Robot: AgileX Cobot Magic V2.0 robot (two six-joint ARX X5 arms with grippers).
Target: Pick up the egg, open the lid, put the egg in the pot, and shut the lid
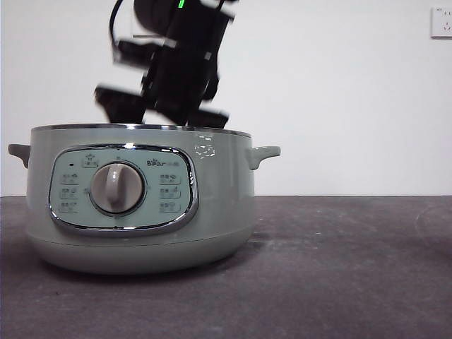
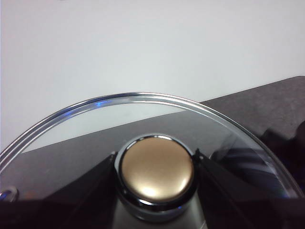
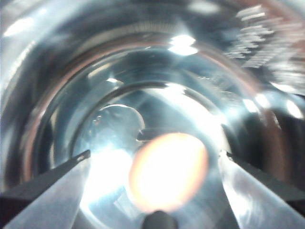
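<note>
The sage-green pot (image 1: 141, 212) stands uncovered on the left of the table. My right gripper (image 1: 173, 113) reaches down from above into its mouth, blurred. In the right wrist view that gripper (image 3: 155, 153) is open over the shiny steel inside of the pot (image 3: 143, 71). The egg (image 3: 169, 171) glows orange between the wide-apart jaws and touches neither. My left gripper (image 2: 155, 160) is shut on the round knob (image 2: 156, 168) of the clear glass lid (image 2: 143, 107), holding it up away from the pot. The lid does not show in the front view.
The dark table (image 1: 339, 268) stretches to the right of the pot. A white wall stands behind, with a wall socket (image 1: 441, 21) at the top right.
</note>
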